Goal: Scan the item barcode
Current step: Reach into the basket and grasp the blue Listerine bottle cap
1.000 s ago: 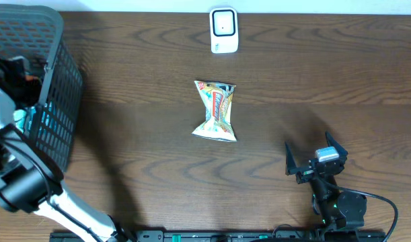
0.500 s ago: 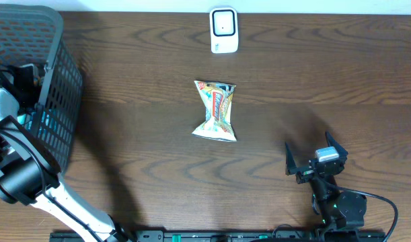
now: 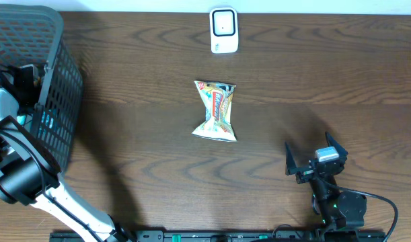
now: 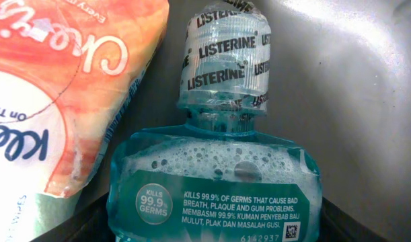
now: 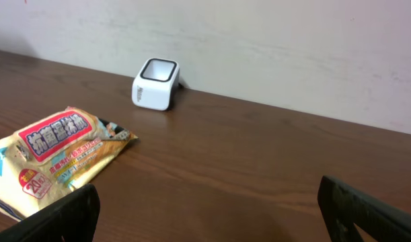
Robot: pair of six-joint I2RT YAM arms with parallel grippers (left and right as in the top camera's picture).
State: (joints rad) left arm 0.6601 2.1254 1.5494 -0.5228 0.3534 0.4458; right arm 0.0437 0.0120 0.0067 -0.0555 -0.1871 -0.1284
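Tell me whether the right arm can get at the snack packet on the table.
Probably yes. The snack packet lies flat in the open, and nothing stands between it and the right pincer, whose jaws are open but point past it.

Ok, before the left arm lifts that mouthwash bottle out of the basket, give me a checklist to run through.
1. Target in view: ok, the mouthwash bottle fills the left wrist view.
2. Hold by the left gripper: cannot tell, its fingers barely show.
3. Bottle free of neighbours: not ok, the tissue pack leans on its shoulder.
4. Way to the scanner: ok, the snack packet lies flat, apart from it.
5. The right gripper out of the way: ok, open, near the front edge.
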